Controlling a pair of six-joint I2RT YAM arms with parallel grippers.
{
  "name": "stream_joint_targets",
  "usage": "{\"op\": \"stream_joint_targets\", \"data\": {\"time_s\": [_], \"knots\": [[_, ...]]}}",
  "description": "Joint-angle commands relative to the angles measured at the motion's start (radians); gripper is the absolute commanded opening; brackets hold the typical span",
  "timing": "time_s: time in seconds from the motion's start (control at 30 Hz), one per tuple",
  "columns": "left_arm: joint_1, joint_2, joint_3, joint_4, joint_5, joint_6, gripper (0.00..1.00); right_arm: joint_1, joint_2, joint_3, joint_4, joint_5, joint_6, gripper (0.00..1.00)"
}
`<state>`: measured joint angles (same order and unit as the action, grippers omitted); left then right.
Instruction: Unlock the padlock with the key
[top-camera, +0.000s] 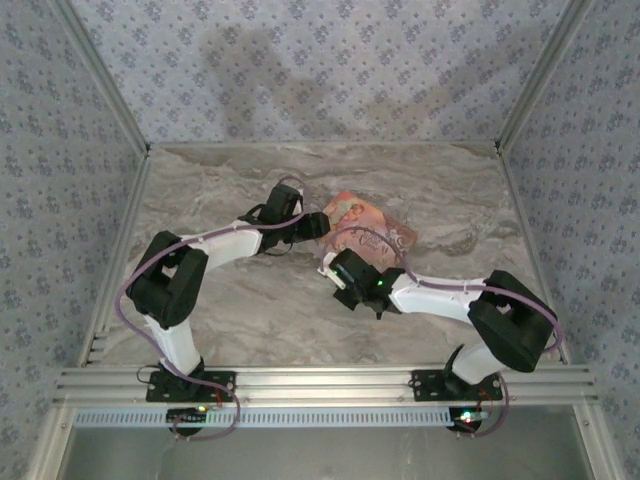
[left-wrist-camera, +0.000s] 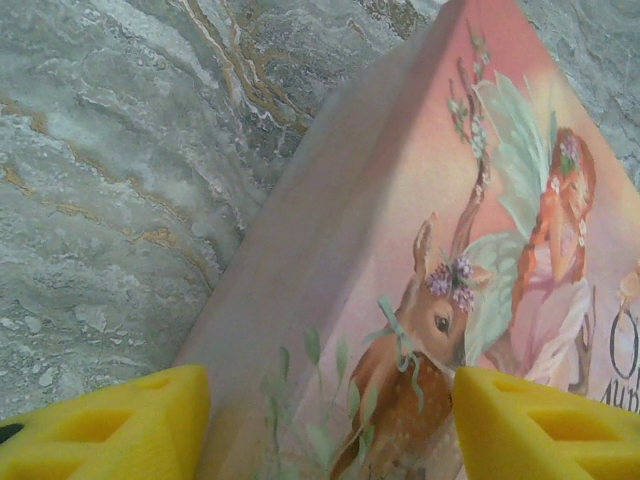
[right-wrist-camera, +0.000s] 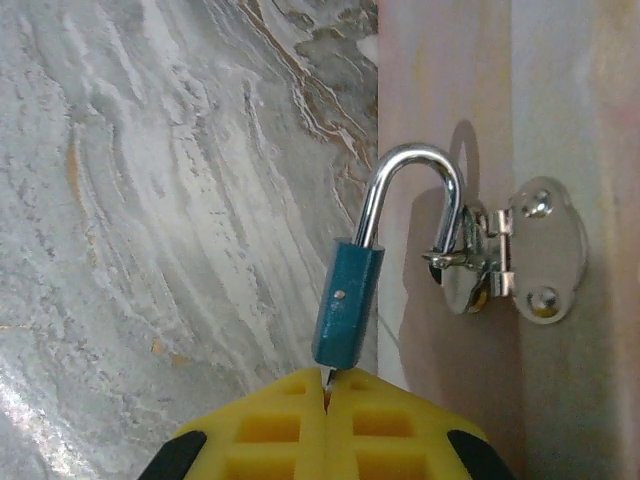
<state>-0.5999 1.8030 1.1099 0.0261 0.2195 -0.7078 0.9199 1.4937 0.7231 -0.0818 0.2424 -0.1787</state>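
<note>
Key (right-wrist-camera: 326, 374) clenched in right gripper (right-wrist-camera: 325, 392) under teal padlock (right-wrist-camera: 348, 305); left gripper (left-wrist-camera: 328, 400) splayed wide astride pink box (left-wrist-camera: 330, 250).

Your left arm (top-camera: 225, 245) and right arm (top-camera: 440, 298): white links between bulky black joints, each trailed by a looping lilac cable (top-camera: 120, 292). The fingers (right-wrist-camera: 300, 430) are bright yellow blocks with moulded recesses. A green light (top-camera: 381, 285) glows, apparently on the right wrist.
</note>
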Motion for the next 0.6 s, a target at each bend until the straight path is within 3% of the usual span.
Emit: {"op": "stream_joint_targets", "data": {"time_s": [0.0, 0.27, 0.57], "knots": [[-0.015, 0.015, 0.024, -0.009, 0.043, -0.010, 0.63, 0.007, -0.041, -0.021, 0.138, 0.021, -0.082, 0.00], [-0.015, -0.006, -0.003, 0.006, 0.012, -0.026, 0.64, 0.030, -0.024, 0.025, 0.114, -0.002, -0.096, 0.00], [0.056, -0.220, -0.112, -0.030, -0.073, -0.005, 0.67, 0.083, -0.103, 0.052, 0.016, -0.014, -0.011, 0.00]]}}
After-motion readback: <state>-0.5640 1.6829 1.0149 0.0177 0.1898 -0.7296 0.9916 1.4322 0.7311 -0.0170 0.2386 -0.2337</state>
